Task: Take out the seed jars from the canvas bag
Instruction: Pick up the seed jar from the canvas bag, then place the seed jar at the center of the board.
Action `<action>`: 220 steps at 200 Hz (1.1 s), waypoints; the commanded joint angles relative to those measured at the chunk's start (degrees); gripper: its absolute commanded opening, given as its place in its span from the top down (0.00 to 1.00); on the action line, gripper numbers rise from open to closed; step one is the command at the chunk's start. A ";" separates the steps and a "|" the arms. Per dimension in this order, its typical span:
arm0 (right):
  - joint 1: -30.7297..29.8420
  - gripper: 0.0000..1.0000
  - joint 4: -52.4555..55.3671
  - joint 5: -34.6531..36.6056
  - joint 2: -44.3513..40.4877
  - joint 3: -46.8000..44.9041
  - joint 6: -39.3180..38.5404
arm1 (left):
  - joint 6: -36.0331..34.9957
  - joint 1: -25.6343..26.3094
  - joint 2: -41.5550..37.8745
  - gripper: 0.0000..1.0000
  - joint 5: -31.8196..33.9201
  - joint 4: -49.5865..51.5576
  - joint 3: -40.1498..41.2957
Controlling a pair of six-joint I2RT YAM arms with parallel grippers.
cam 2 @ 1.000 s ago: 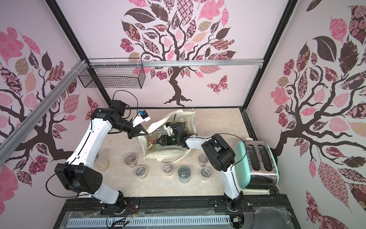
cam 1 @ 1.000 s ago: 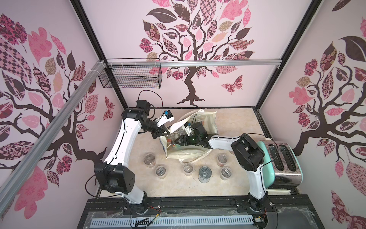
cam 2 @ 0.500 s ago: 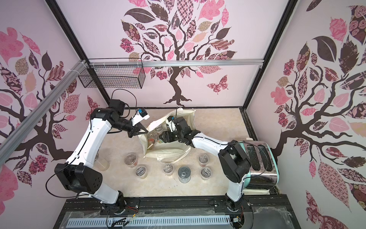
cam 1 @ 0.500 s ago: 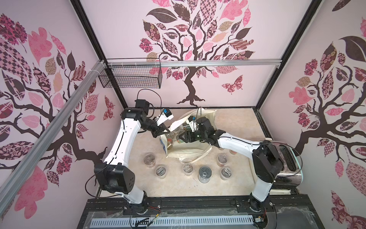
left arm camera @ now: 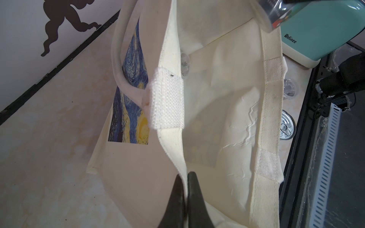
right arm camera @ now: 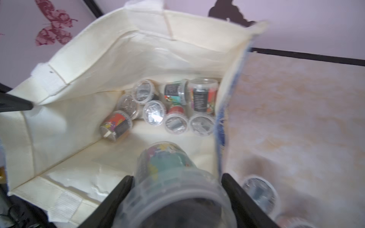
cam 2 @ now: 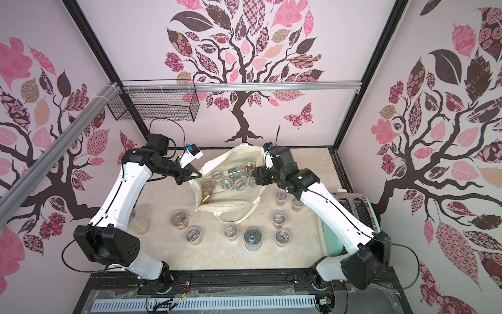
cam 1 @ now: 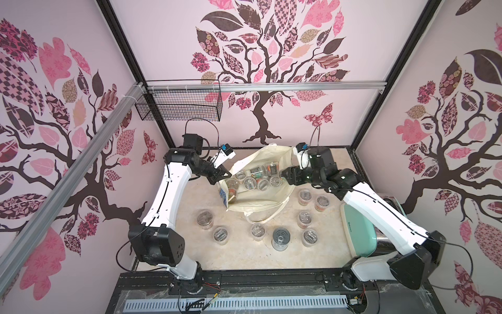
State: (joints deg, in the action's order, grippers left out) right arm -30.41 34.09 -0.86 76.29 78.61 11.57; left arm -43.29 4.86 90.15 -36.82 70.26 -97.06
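Roughly nine seed jars (right arm camera: 156,112) sit inside the canvas bag (cam 1: 260,197); seven more stand on the table (cam 1: 239,261) beside it. The left gripper (left arm camera: 184,183) is pinched tight on the bag rim. The right gripper (right arm camera: 176,180) clamps one jar (right arm camera: 167,163) over the bag, plain only in the right wrist view.

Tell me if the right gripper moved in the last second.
Yes: the right gripper moved toward the toaster, from the canvas bag's middle to its rim.
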 commanded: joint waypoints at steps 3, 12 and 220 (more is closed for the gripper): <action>0.17 0.29 12.84 7.70 -5.29 1.10 0.59 | 0.79 -0.16 -1.03 1.00 1.26 -0.19 0.56; 0.45 0.29 14.60 9.02 -6.48 0.75 1.63 | 0.92 -0.15 -0.94 1.00 1.40 -0.26 0.69; 8.53 0.24 3.54 20.02 -2.61 -34.78 23.88 | 2.00 -0.11 -0.57 1.00 -1.67 0.44 -0.85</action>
State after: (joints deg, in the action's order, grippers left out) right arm -22.04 40.53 18.17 71.88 43.90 34.09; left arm -41.74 4.86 90.15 -36.38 68.29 -96.75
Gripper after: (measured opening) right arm 0.744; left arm 0.054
